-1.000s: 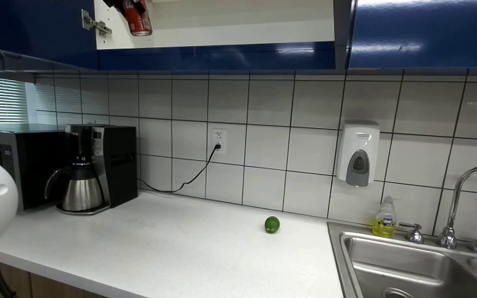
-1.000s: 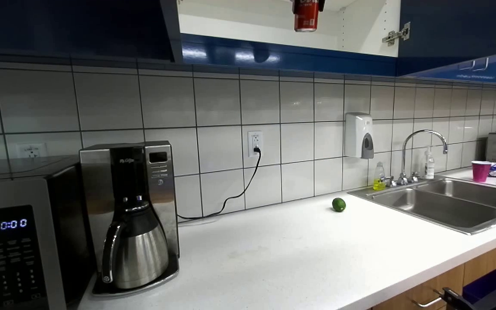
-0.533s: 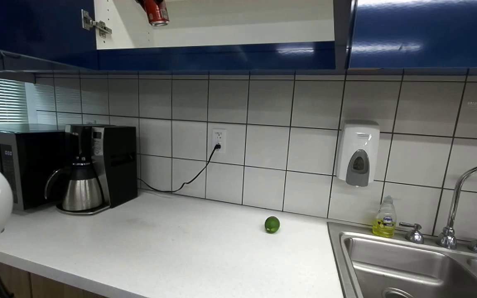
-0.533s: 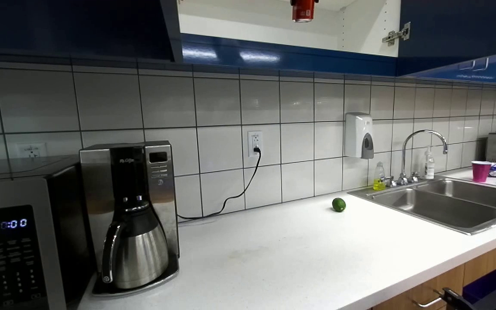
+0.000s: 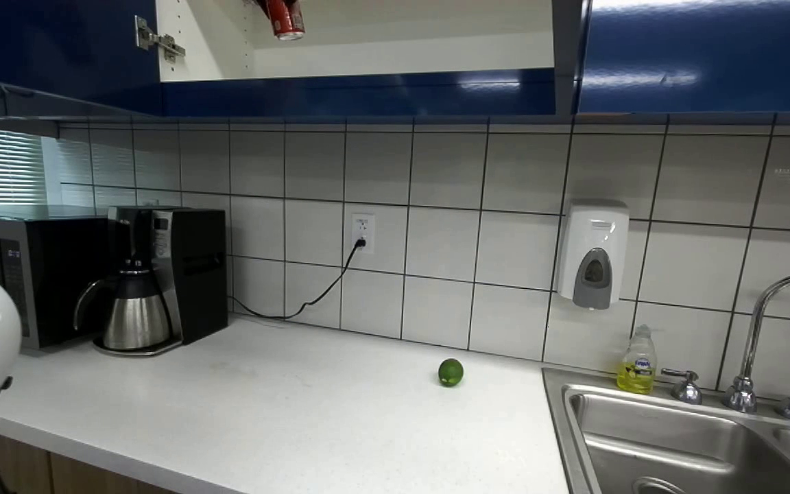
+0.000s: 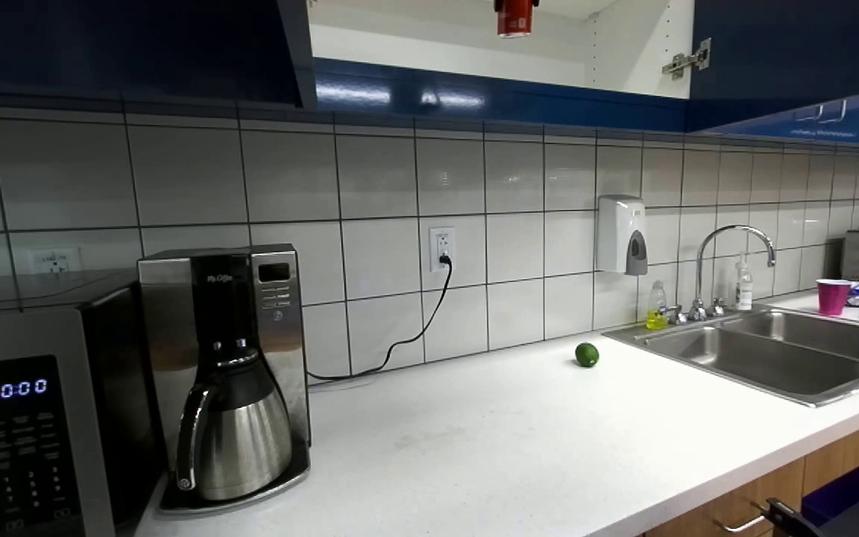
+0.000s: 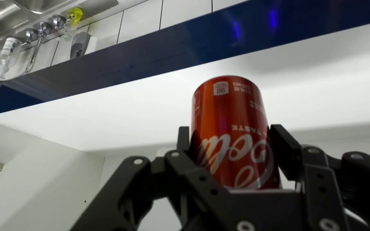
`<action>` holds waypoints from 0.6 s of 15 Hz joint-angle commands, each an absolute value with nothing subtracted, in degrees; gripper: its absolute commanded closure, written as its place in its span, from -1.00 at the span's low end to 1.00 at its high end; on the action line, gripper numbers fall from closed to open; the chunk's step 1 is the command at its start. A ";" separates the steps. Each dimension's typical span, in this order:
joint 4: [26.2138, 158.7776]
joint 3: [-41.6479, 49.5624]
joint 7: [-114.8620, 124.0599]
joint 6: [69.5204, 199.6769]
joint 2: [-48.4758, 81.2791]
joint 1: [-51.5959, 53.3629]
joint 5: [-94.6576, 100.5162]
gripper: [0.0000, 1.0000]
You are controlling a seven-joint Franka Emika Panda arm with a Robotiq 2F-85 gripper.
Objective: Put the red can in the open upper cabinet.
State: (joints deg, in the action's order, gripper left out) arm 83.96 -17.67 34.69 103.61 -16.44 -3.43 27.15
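The red can [image 7: 231,109] is held between the black fingers of my gripper [image 7: 230,134], with a finger pressed on each side. In the wrist view, which stands upside down, the can's pale lettering faces me. The lower part of the red can shows in both exterior views [image 5: 286,19] [image 6: 514,19], at the top edge, with its upper part cut off. It tilts a little in an exterior view. It hangs at the opening of the open upper cabinet [image 5: 361,98] [image 6: 496,95], above its white floor and apart from it. I cannot tell exactly how deep inside it is.
The cabinet's blue front lip [image 7: 140,57] runs below the opening. An open blue door [image 5: 52,48] with its hinge [image 5: 158,41] stands at one side. A lime [image 5: 450,372] lies on the counter [image 5: 265,412]. A coffee maker [image 6: 250,373], microwave [image 6: 19,418] and sink [image 6: 772,365] stand around it.
The gripper with the red can has moved up and further from the cameras. It shifted right in an exterior view and slightly left in another. The lime has not moved.
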 commanded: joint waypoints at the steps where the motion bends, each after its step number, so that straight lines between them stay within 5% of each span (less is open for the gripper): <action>1: 76.48 -17.02 34.07 100.83 -11.08 -2.46 28.56 0.22; 9: 73.49 -14.54 34.34 101.59 -5.59 -2.28 27.04 0.22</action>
